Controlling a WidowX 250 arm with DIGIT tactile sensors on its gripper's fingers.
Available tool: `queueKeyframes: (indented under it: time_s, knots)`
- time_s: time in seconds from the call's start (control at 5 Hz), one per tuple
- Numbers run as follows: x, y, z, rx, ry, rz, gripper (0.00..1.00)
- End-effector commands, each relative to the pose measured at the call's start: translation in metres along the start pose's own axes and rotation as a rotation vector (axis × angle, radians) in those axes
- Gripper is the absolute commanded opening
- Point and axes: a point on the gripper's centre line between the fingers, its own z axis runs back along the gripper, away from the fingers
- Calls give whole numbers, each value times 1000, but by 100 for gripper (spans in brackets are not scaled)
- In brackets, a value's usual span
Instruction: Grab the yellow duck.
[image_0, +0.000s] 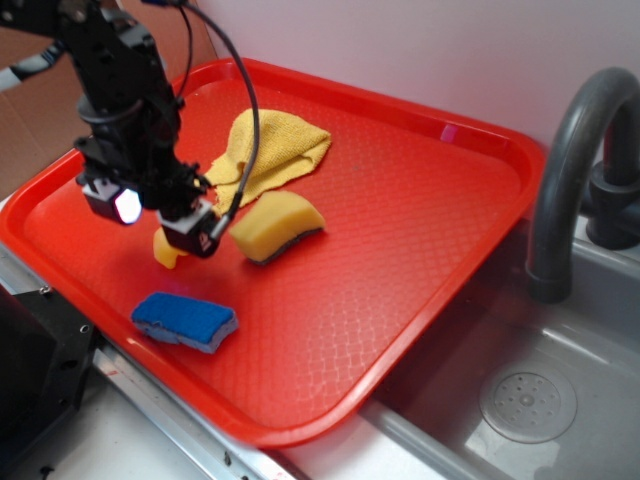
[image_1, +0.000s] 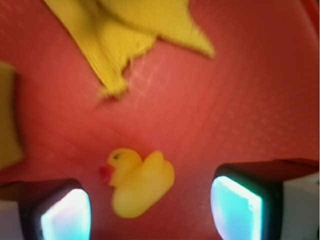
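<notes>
Red tray (image_0: 430, 200) beside sink carries everything. Yellow duck (image_1: 137, 182) sits near tray's left edge, tiny, red-orange beak, dark eye, lying on tray, beak toward left finger. Gripper (image_1: 150, 210) hangs above it, fingers spread wide, grasping nothing, duck between pads but nearer left one; likely lined up for descent. Yellow cloth (image_0: 270, 150) behind, yellow sponge (image_0: 278, 226) beside, blue sponge (image_0: 186, 320) toward front edge.
</notes>
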Motion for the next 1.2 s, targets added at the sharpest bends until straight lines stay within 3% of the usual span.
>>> queueKeyframes:
  time_s: [0.0,0.2,0.6,0.8,1.0]
  knots:
    - [7,1,-24,-24,26,-22,100]
    - [4,-1,-27,-28,28,-31,0]
    - [1,-2,-22,-30,10,-13,0]
    - [9,4,6,-62,-39,36,0]
    - [26,8,56,-114,-131,118,0]
